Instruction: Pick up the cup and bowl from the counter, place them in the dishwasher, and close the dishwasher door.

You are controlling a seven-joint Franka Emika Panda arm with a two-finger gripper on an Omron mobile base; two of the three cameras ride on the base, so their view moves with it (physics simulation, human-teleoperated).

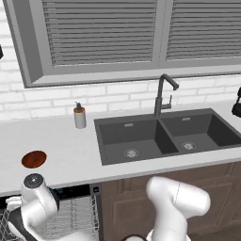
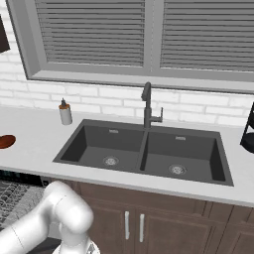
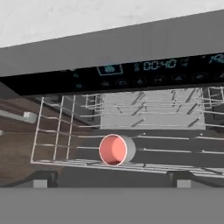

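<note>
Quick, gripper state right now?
Gripper: open, holding nothing; the cup lies on its side in the dishwasher rack.

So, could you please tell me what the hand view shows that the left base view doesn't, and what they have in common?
Hand view: the cup lying on its side in the wire rack, salmon-red inside facing the camera, and the lit marks on the black control strip.

Left base view: the bowl on the counter, the soap dispenser, the double sink and the faucet.

Shared: the open dishwasher's rack and the counter's edge.
</note>
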